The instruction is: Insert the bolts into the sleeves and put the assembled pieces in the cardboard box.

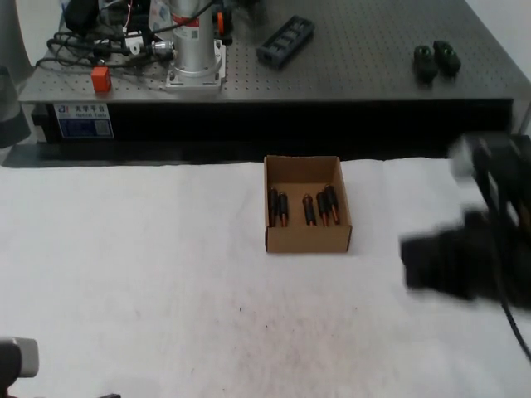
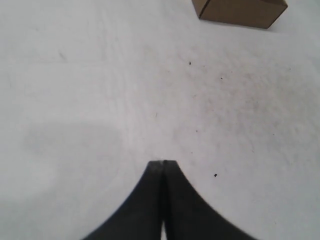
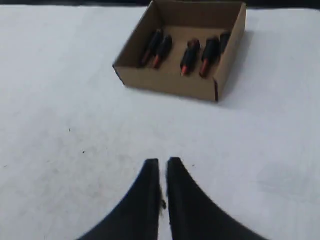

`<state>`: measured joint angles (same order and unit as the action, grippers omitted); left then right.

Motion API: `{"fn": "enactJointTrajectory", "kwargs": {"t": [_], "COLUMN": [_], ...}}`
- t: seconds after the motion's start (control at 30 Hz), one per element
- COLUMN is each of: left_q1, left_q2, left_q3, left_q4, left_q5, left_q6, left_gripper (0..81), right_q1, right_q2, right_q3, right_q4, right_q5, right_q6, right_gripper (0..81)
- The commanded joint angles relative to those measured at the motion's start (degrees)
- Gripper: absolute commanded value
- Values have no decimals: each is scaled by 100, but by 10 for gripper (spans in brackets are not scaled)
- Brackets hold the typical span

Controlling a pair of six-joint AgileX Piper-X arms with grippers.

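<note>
Left hand (image 2: pixel 162 162) hangs over the white-covered bench (image 2: pixel 100 100), its fingers pressed together and gripping nothing. In the high view the cardboard box (image 1: pixel 307 239) sits open-topped at mid-bench. Five assembled pieces (image 3: pixel 190 54), black with orange ends, lie in it: two toward its 9 o'clock wall, three toward 3 o'clock. A blurred dark arm (image 1: pixel 465 257) stands at the box's 4 o'clock. Right hand (image 3: pixel 163 161) is empty, with only a thin slit between its fingers.
</note>
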<state>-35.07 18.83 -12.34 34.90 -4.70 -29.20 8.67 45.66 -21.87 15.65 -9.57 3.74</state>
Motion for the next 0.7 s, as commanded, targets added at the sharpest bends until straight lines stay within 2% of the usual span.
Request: {"fn": "enactJointTrajectory", "kwargs": {"t": [0.0, 0.23, 0.33, 0.47, 0.57, 0.67], "left_q1": [2, 2, 2, 2, 2, 2], "left_q2": [-40, -40, -40, -40, -40, -40], "left_q3": [-10, -10, -10, -10, -10, 19], "left_q4": [-3, 21, 19, 19, 49, 124], "left_q5": [-5, 7, -76, -91, -284, -787], "left_q6": [-74, -31, 71, 92, 138, 514], "left_gripper": [3, 3, 3, 3, 3, 3], "right_q1": [16, 16, 16, 16, 16, 16], "right_q2": [-466, -1739, -1918, -1937, -1937, -1937], "right_q3": [339, 1271, 1633, 2090, 2187, 2187], "right_q4": [-59, -48, -48, -71, -345, -463], "right_q5": [-45, -45, -45, -1, -1, 108], "right_q6": [-30, -30, 16, 483, 489, 393], "right_gripper": [52, 52, 52, 52, 52, 52]}}
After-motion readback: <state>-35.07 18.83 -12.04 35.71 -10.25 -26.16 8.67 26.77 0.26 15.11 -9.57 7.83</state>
